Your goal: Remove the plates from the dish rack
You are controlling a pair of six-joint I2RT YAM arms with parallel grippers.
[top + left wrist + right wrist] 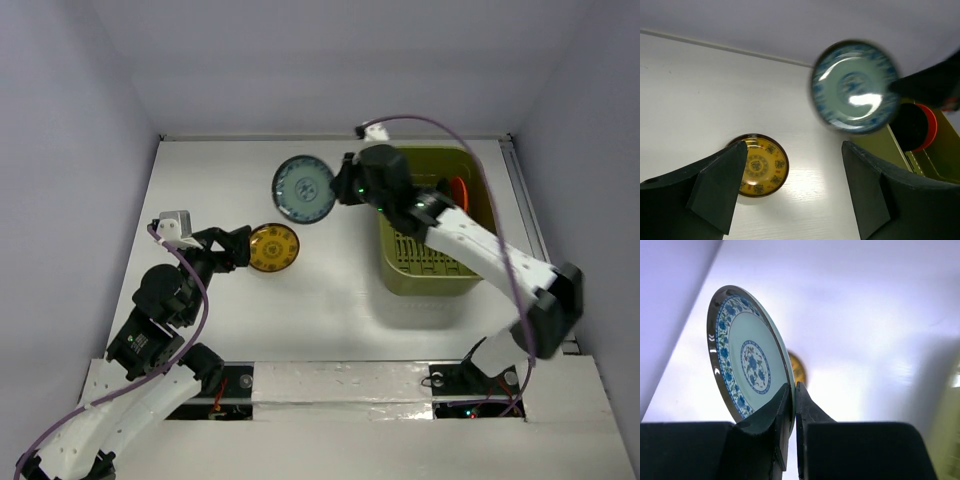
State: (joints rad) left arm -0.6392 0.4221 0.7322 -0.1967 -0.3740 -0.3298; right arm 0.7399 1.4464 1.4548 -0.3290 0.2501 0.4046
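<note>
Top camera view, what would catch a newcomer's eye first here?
The blue-and-white patterned plate stands out first, pinched at its rim by the right gripper, just left of the olive-green dish rack. Next comes the yellow patterned plate, lying flat on the white table just ahead of the open left gripper. An orange-red plate stands on edge at the rack's far end.

A blue-patterned plate (303, 189) is held aloft by its rim; a yellow plate (273, 247) lies flat nearby; an orange-red plate (461, 190) stands in the olive-green dish rack (430, 288).
</note>
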